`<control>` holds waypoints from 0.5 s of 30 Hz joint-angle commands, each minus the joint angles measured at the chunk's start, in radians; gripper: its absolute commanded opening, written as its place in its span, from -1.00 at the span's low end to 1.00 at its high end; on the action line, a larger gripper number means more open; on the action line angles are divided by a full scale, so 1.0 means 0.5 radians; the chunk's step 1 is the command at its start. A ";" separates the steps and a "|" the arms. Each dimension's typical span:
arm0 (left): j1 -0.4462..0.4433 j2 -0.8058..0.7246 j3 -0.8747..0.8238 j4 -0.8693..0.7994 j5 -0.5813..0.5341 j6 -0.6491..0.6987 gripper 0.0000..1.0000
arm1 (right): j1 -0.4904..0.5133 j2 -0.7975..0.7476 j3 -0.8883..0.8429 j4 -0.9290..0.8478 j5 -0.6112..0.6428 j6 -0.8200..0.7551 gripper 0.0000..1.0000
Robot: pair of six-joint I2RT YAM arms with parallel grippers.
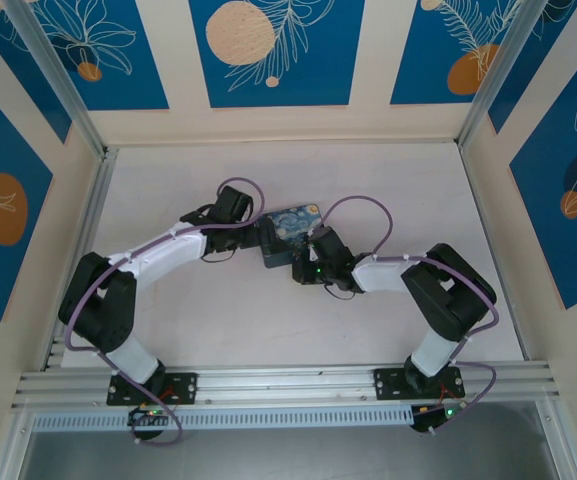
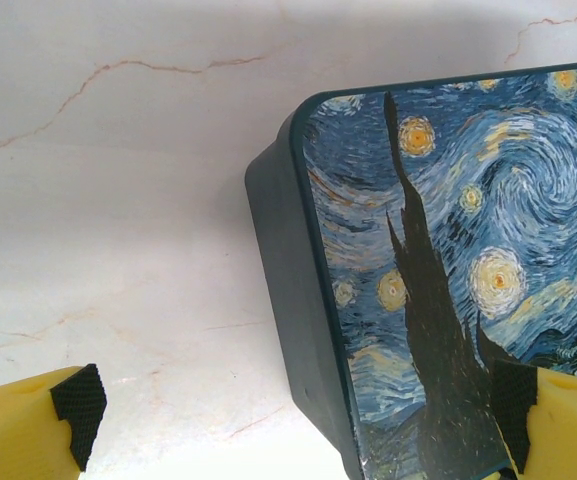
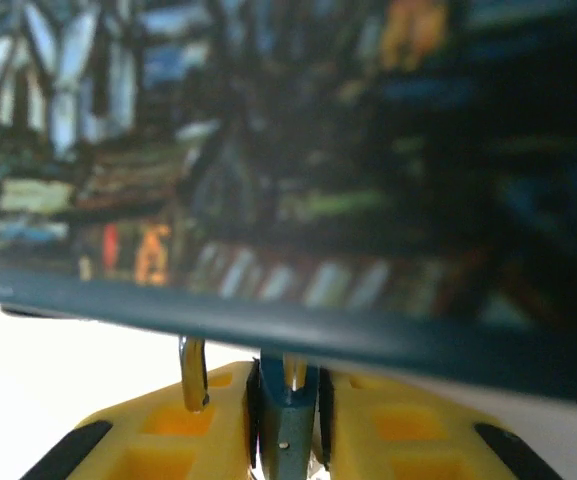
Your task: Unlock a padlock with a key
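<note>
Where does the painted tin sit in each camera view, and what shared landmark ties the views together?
Top external: the tin lies mid-picture on the table.
Left wrist: it takes the right side, one corner pointing up-left.
Right wrist: blurred, across the upper part, above the padlock pinched in the right gripper.
Shared landmark: the pale table under it.

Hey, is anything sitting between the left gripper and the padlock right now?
Yes, the painted tin. The left gripper hangs open astride one end of it, while the right gripper is shut on the padlock at the tin's other side, so the tin lies between them.
</note>
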 commanded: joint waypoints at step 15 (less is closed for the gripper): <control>0.038 0.083 -0.131 0.052 -0.106 0.057 1.00 | -0.008 -0.083 -0.218 0.009 0.002 0.183 -1.00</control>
